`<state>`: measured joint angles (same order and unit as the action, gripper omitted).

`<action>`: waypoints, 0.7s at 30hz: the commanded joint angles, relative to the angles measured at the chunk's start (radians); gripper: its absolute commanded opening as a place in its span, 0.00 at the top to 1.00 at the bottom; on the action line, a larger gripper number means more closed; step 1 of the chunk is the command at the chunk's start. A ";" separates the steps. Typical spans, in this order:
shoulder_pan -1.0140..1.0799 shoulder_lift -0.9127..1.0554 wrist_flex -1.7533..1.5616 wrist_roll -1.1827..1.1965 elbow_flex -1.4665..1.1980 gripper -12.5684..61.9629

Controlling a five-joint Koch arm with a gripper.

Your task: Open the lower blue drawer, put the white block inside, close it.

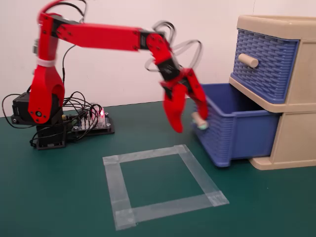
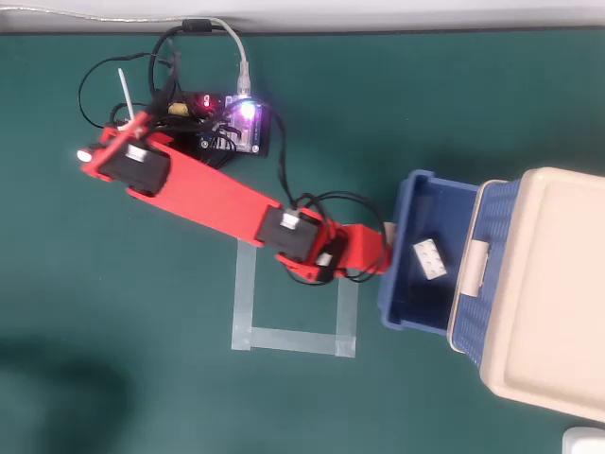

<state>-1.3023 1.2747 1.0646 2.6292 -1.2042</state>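
Red arm stretched downward, spread gripper point(image 1: 190, 124) straddling lower blue drawer point(image 1: 237, 133) handle.

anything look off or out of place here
Nothing looks damaged or spilled. The white block lies askew on the floor of the lower blue drawer, which sits partly open. The gripper is open at the drawer's front by its handle, blurred in the fixed view.
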 commanded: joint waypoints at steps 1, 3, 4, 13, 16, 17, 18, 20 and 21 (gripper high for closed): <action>-0.058 -0.069 -0.144 0.040 0.150 0.38; -0.091 -0.163 -0.190 0.040 0.284 0.38; -0.098 -0.227 -0.212 0.038 0.368 0.38; -0.086 -0.184 0.314 0.040 0.701 0.38; 0.077 0.043 0.696 0.037 0.695 0.38; 0.143 0.112 0.799 0.029 0.692 0.38; 0.225 0.196 0.896 0.017 0.676 0.38; 0.362 0.288 0.922 -0.031 0.586 0.38; 0.471 0.331 0.913 -0.084 0.505 0.38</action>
<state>-0.9004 1.5478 1.9328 2.6062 -0.7010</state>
